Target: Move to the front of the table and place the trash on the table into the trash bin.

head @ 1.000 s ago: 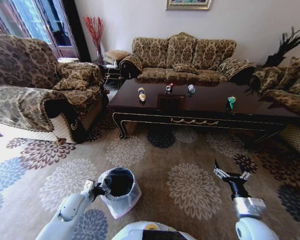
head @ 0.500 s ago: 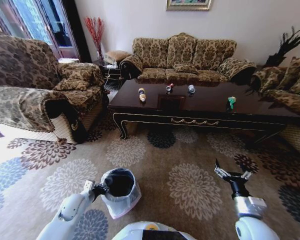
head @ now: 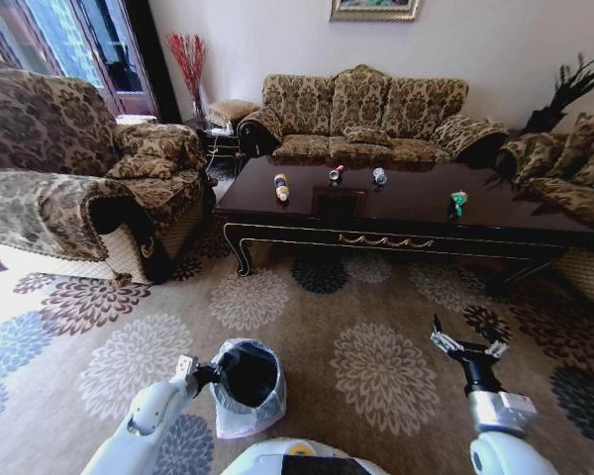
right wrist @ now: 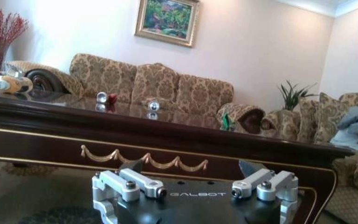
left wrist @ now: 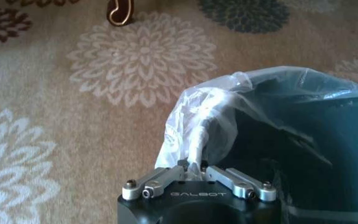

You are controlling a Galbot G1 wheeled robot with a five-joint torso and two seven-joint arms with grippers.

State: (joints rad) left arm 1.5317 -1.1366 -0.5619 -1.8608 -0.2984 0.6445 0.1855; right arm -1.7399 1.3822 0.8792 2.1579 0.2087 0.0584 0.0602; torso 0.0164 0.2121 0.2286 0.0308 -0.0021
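The dark red-brown table [head: 416,230] stands ahead across the carpet. On it lie the trash items: a yellow-and-brown tube [head: 280,186], a small red piece [head: 334,173], a silvery can [head: 378,175] and a green-yellow wrapper [head: 457,201]. My left gripper [head: 206,376] is low at the left, shut on the plastic liner [left wrist: 197,140] of the black trash bin [head: 247,381]. My right gripper [head: 467,346] hangs open over the carpet, facing the table's apron [right wrist: 148,135]. In the right wrist view the tube [right wrist: 11,84], red piece [right wrist: 112,98], can [right wrist: 154,106] and wrapper [right wrist: 226,122] sit on the tabletop.
A patterned armchair [head: 69,188] stands at the left, a sofa [head: 366,119] behind the table, another seat [head: 569,168] at the right. Open flowered carpet [head: 376,376] lies between me and the table. A table leg [left wrist: 120,11] shows in the left wrist view.
My left arm has carried the bin slightly right and nearer to me. The right gripper has drifted a little to the right. The table and trash have stayed put.
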